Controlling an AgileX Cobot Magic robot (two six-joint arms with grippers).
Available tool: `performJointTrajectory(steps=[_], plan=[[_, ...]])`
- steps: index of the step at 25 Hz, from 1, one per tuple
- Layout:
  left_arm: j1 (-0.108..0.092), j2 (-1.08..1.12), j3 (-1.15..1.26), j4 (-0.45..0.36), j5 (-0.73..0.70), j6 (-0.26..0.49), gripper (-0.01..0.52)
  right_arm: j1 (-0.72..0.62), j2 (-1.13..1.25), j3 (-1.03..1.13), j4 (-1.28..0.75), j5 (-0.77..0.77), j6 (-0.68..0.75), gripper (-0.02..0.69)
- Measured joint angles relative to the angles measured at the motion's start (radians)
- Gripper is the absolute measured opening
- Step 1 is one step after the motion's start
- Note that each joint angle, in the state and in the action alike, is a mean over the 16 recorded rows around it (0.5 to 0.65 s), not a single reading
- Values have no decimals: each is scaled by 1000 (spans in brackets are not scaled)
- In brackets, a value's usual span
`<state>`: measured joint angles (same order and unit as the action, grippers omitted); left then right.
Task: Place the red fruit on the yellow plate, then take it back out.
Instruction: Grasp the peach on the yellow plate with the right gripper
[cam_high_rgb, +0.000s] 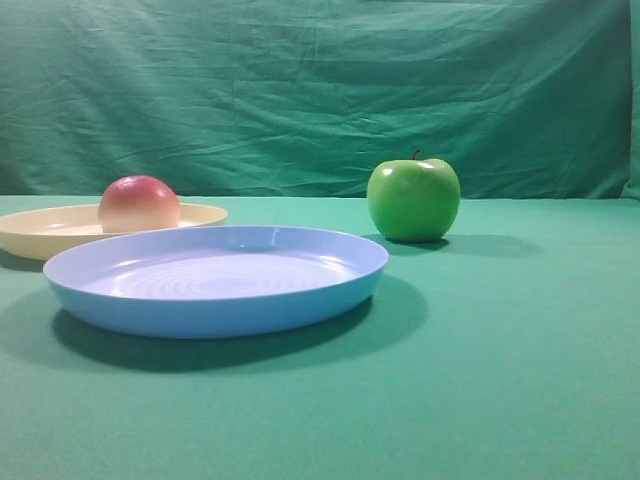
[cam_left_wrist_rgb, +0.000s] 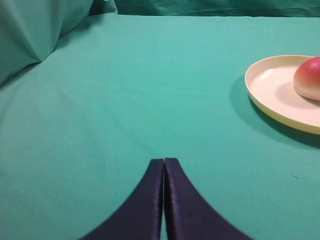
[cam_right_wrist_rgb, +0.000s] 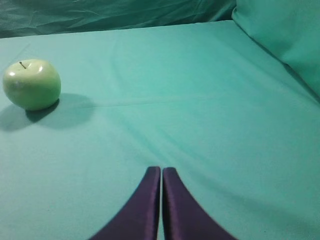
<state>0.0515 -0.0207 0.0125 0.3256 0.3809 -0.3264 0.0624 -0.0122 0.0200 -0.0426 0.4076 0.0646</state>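
No text, label, brand, number or sign can be read in any of the three views; every visible thing is plain and unmarked.

Soft, even light from above gives faint shadows under the blue plate (cam_high_rgb: 215, 290) and a small glare on the green apple (cam_high_rgb: 413, 200).

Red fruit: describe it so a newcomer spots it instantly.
Start at the big light blue plate in front. Behind it to the left lies the yellow plate, and the red fruit sits on it. Unlike the green apple on the cloth, it is pinkish-red and stemless.
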Motion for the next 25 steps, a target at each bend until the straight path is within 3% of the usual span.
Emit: performJointTrajectory(steps=[18, 25], plan=[[0, 0, 0, 0, 0, 0, 0, 0, 47, -77, 77, -134, 2, 0], [0, 0, 0, 0, 0, 0, 0, 0, 172, -282, 79, -31, -10, 0]])
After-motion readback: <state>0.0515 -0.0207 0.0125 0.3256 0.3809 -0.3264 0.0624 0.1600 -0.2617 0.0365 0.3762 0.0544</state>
